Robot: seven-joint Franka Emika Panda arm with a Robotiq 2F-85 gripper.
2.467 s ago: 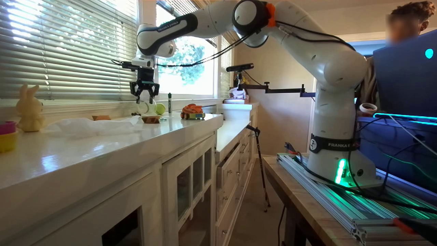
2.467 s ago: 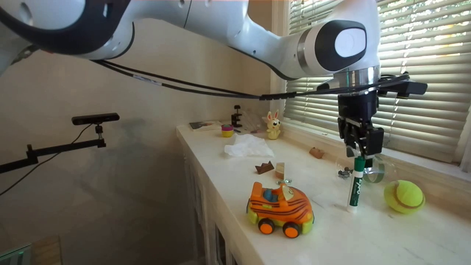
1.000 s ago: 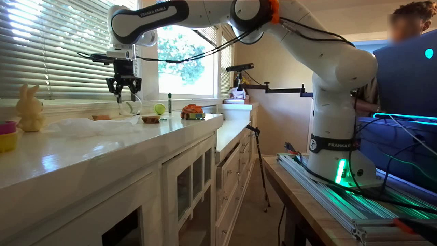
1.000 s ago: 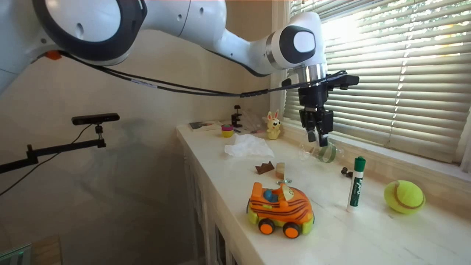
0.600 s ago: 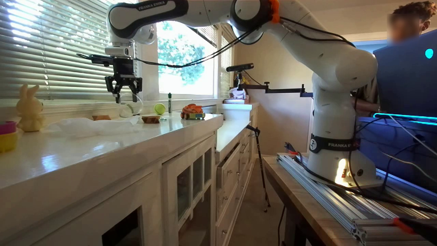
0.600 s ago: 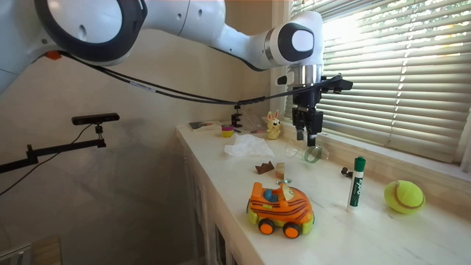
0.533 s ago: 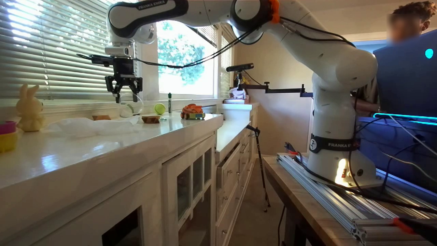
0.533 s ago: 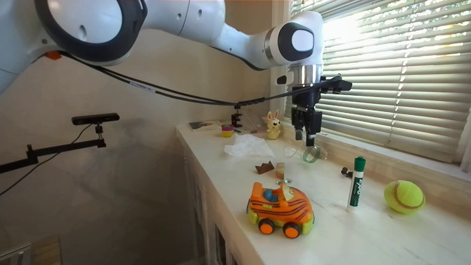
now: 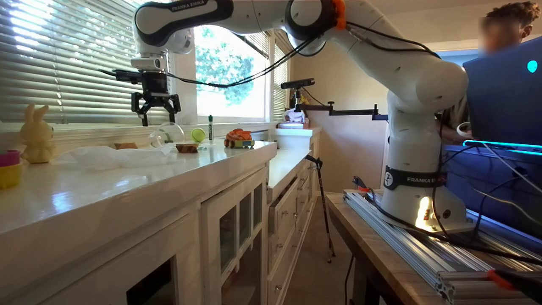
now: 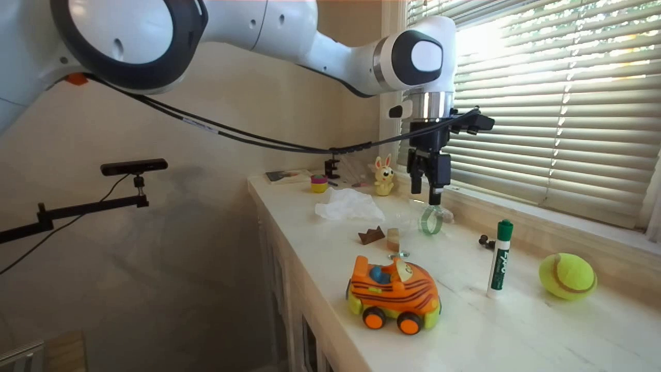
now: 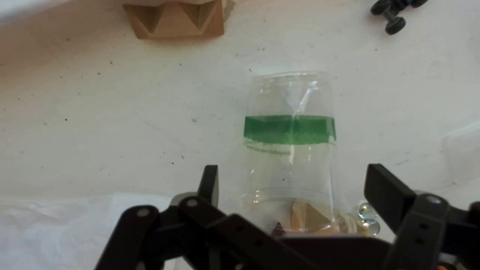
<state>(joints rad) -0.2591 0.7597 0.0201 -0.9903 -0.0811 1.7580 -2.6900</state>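
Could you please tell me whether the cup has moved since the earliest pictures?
Yes: in an exterior view, the cup has shifted away from the unmoved marker, toward the rabbit.

A clear, tapered cup (image 11: pixel 290 161) with a broad green band (image 11: pixel 290 130) around it lies on its side on a white countertop (image 11: pixel 112 120).

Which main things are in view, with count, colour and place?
Counter: 1, white, below blinds
Cup: 1, clear, green-banded, on counter
Marker: 1, green and white, upright
Tennis ball: 1, yellow, beside marker
Toy car: 1, orange, near counter's edge
Blocks: at least 2, brown, near cup
Sheet: 1, white, near blocks
Toy rabbit: 1, cream, near blinds
Tub: 1, yellow, pink, near rabbit
Laptop: 1, dark, before person
Arm: 1, white, over counter
Claw: 1, black, open, above cup
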